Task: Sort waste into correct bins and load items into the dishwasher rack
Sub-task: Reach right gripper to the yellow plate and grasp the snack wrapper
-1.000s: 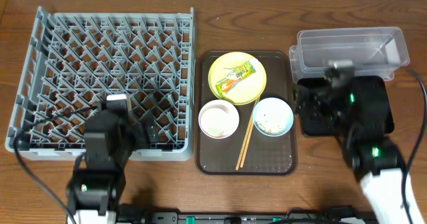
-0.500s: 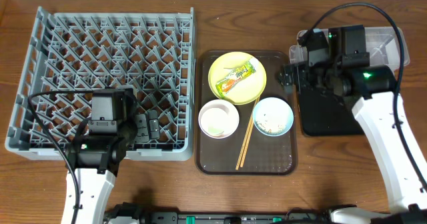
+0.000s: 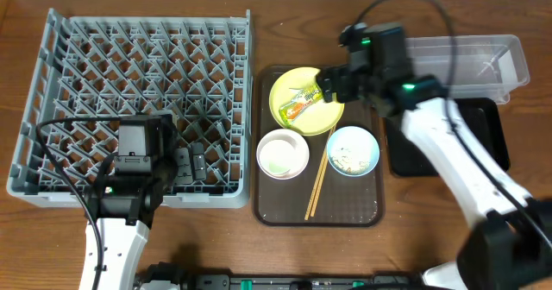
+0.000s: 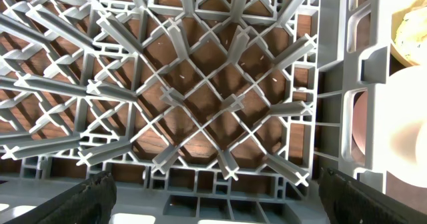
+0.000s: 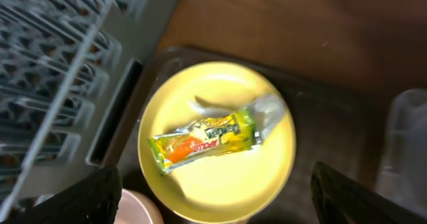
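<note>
The yellow-green plate (image 3: 291, 85) lies at the back of the brown tray and carries the snack wrapper (image 3: 306, 102). My right gripper (image 3: 330, 90) hovers open over the plate's right edge. In the right wrist view the wrapper (image 5: 207, 139) lies on the plate (image 5: 220, 181) just ahead of that gripper (image 5: 223, 201), with nothing between its fingers. A whitish-pink bowl (image 3: 283, 154), a light blue bowl (image 3: 353, 150) with rice scraps and the chopsticks (image 3: 320, 173) sit nearer the front. My left gripper (image 3: 191, 163) stands open over the grey dishwasher rack (image 3: 138, 74); its wrist view shows the gripper (image 4: 217, 207) near the rack's front right corner.
The brown serving tray (image 3: 317, 211) lies between the rack and the bins. The clear tub (image 3: 470, 61) stands at the back right, and the black tray (image 3: 448, 148) sits in front of it. My right arm stretches across the black tray.
My right arm swung left from above the black tray and clear tub to above the yellow-green plate. The left arm shifted early on, then stayed still over the rack.
</note>
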